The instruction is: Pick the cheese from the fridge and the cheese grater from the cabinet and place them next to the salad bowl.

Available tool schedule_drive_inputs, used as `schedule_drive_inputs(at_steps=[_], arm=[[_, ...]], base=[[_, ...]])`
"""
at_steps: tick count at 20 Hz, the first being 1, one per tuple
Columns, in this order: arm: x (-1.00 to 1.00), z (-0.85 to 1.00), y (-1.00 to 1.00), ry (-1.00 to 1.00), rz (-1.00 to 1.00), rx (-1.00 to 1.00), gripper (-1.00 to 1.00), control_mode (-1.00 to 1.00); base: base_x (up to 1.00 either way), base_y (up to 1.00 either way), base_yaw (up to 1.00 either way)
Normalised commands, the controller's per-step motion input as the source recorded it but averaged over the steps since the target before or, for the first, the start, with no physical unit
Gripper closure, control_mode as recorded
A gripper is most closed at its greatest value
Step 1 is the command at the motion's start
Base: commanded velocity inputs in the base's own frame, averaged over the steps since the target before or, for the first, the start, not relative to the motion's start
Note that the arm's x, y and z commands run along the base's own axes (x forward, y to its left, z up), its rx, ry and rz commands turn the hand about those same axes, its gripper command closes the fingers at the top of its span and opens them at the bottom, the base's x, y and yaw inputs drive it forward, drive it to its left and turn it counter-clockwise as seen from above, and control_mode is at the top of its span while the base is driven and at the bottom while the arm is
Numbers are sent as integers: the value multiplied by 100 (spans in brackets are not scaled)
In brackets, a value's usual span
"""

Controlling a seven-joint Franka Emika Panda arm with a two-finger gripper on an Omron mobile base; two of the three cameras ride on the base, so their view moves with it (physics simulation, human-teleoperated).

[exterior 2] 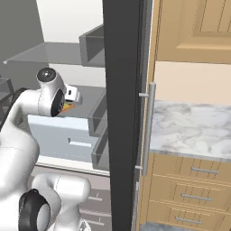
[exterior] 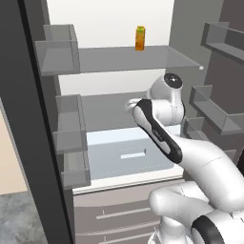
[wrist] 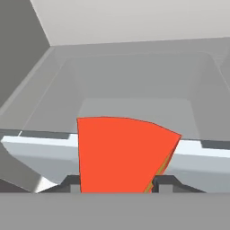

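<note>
- Step in hand, as judged: first pick of the task, taking the cheese (wrist: 126, 155) from the fridge (exterior: 28, 119).
- Cheese location: inside the fridge, above the pale drawer (exterior: 126, 155), above the middle shelf; in the hand view a red face rising between the two finger tips, a thin yellow-orange edge on its right side.
- Gripper (wrist: 117, 183) state: jaws set close against both sides of the cheese, wedge seated between them; judged a grip on the cheese.
- In the right base view, a small orange-yellow corner of the cheese (exterior 2: 67, 107) visible just below the hand, in front of the fridge back wall.
- Arm reaching forward into the fridge, wrist just above the drawer.
- Orange carton (exterior: 139, 38) on the upper shelf, well above the cheese; not a task item, to be left alone.
- Next move calls for: straight withdrawal out of the fridge, clear of the drawer front, the door bins and the door edge, with the grip kept firm; then transport to the bowl.
- Risk, as judged: wedge shape may slip or twist between the pads if pulled fast.
- Grater pick not yet begun.
- Brands, labels, writing: none readable on the cheese, carton or fridge.
</note>
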Motion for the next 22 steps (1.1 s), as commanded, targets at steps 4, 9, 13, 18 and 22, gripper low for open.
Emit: schedule_drive_inputs(at_steps=[4, 9, 13, 18, 22], arm=[[-57, 25, 0, 0, 0, -7, 100, -100], [-58, 24, 0, 0, 0, -7, 100, -100], [-56, 22, 0, 0, 0, -5, 100, -100], [-53, 17, -2, 0, 0, 0, 100, -100], [-41, 11, -10, 0, 0, 0, 100, -100]], base=[[0, 0, 0], [0, 0, 0], [0, 0, 0], [0, 0, 0], [0, 0, 0]])
